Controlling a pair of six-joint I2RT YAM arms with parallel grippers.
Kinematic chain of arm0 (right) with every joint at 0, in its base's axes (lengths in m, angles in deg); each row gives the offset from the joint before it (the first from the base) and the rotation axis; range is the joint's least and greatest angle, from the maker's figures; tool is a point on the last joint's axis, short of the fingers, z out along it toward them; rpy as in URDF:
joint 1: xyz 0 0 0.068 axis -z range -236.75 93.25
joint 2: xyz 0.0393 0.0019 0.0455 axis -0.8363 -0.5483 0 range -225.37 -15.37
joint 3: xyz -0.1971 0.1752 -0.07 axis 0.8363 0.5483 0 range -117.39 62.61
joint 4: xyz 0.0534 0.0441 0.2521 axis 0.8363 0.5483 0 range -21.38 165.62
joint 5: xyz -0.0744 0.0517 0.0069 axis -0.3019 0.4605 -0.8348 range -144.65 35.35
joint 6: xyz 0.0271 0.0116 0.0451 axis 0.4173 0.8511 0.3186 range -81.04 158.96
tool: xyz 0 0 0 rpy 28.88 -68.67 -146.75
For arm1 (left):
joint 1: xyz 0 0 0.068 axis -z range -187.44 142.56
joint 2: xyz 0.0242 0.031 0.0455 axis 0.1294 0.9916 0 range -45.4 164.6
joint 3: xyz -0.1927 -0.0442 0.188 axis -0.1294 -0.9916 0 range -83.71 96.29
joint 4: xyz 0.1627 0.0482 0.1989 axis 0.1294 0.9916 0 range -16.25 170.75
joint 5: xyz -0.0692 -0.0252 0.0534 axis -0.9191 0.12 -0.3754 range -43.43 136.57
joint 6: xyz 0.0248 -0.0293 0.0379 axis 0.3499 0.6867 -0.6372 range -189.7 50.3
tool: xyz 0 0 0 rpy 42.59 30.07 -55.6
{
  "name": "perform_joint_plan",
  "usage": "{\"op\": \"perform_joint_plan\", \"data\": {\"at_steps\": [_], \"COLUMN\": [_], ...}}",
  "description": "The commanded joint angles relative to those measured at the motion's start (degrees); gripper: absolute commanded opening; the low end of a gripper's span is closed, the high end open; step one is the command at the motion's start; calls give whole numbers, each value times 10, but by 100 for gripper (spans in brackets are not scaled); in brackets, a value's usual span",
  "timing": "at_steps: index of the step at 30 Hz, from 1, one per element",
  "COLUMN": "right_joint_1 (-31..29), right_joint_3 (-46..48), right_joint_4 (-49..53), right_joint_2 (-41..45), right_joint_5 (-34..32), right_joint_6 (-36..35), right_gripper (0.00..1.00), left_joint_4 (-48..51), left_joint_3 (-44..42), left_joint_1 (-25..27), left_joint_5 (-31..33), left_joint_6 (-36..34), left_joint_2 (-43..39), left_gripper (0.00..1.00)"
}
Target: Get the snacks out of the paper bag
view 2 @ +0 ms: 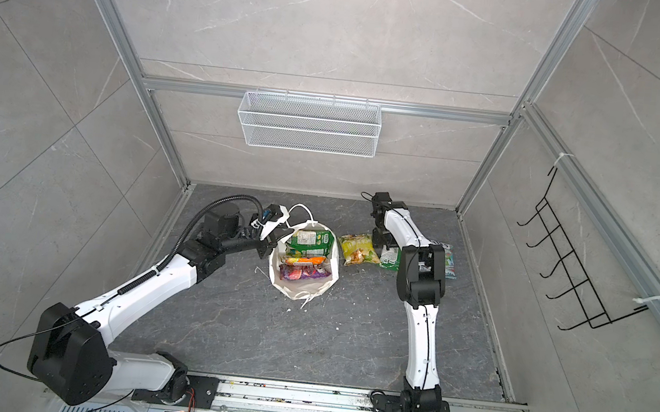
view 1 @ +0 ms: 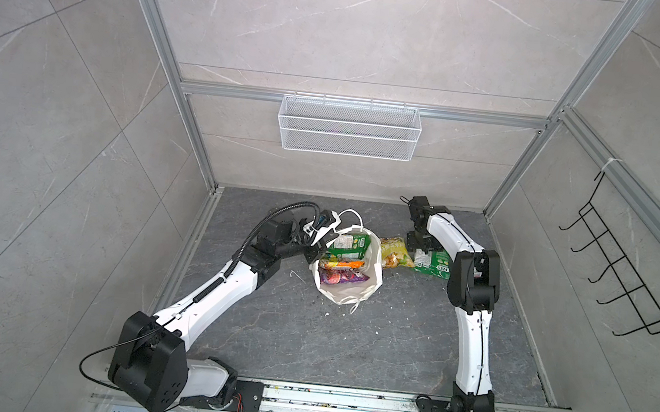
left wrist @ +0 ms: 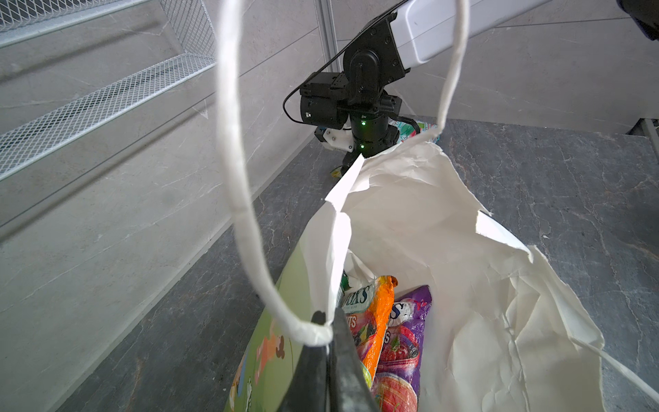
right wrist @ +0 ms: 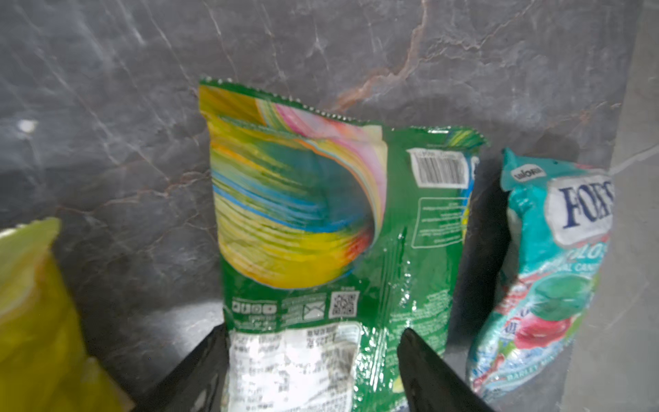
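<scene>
Now the left fingers point(left wrist: 344, 367) pinch the paper bag point(left wrist: 428, 232) tight at its rim. It stands on the worktop point(view 1: 347, 342) with three snacks point(view 1: 343, 264) inside. The right fingers point(right wrist: 428, 367) are wide apart around a green bag point(right wrist: 321, 214) lying outside. A hard pull could rip the torn paper more or tip the bag.

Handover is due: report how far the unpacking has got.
Done: yellow chip bag, teal mint bag and one green bag lie on the table. In hand: left gripper pinches the paper bag rim; right gripper stands open over that green bag. Left: second green bag, orange packet, purple packet inside.
</scene>
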State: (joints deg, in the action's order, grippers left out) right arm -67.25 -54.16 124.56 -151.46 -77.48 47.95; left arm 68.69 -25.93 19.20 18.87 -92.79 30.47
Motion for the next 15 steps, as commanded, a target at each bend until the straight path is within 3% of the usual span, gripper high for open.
{"op": "perform_joint_plan", "data": {"at_steps": [1, 4, 15], "right_joint_1": [-1, -1, 18], "right_joint_3": [30, 46, 47], "right_joint_4": [-10, -19, -12], "right_joint_2": [8, 18, 22], "right_joint_5": [-18, -20, -30], "right_joint_6": [-33, -58, -42], "right_gripper": [76, 74, 70], "left_joint_4": [-7, -6, -7], "left_joint_3": [26, 28, 25], "left_joint_1": [0, -1, 0], "left_joint_5": [-22, -22, -24], "left_joint_6": [9, 9, 10], "left_joint_2": [-13, -11, -10], "left_gripper": [0, 0, 0]}}
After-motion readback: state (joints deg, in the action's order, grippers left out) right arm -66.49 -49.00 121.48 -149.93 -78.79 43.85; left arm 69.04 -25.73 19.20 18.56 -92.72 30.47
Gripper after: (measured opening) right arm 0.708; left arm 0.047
